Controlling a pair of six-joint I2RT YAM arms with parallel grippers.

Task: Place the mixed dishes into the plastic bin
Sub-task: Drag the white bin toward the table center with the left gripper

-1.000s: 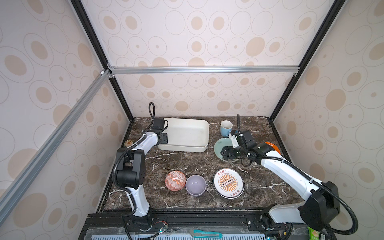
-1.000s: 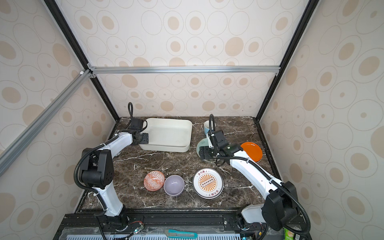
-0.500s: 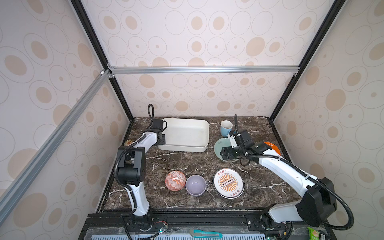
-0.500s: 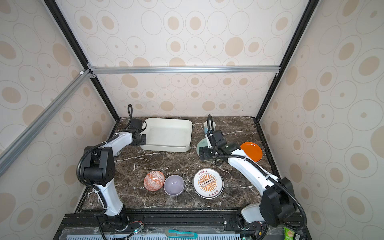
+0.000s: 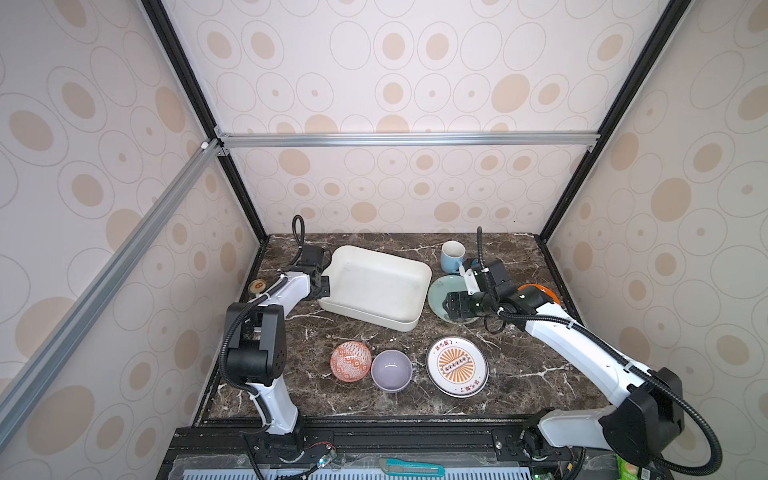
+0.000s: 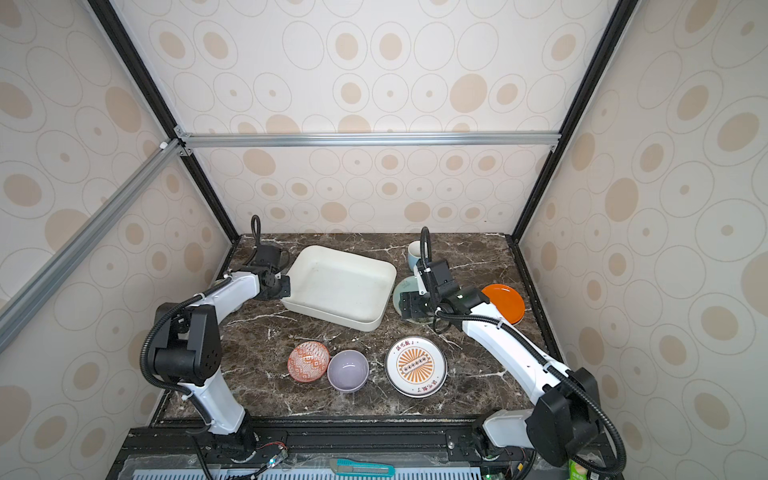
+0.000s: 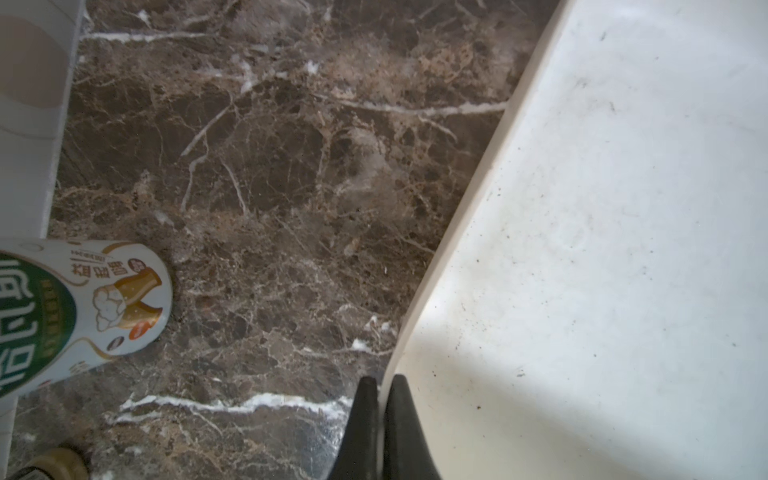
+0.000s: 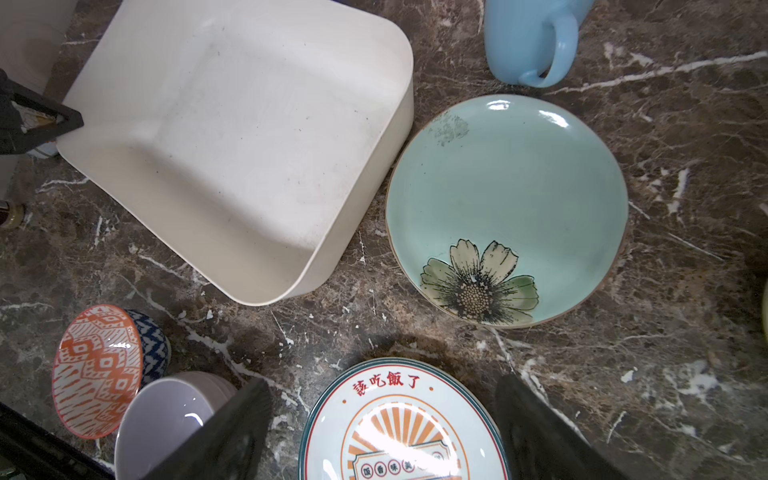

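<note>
While the plastic bin lay a little askew toward the back of the marble table, the left gripper was clamped on its left rim, one black finger outside the wall and one inside. Just beside the bin's right side lay the teal floral plate. The right gripper hung above this plate with its jaws wide apart. The light-blue mug stood near the bin's far right corner. Farther right of the bin, the orange plate was partly hidden by the right arm. In front of the bin, well apart from it, stood the red-white patterned bowl and the lavender bowl just beside each other, with the orange-sunburst plate near them. Left of the bin stood a green drink can.
</note>
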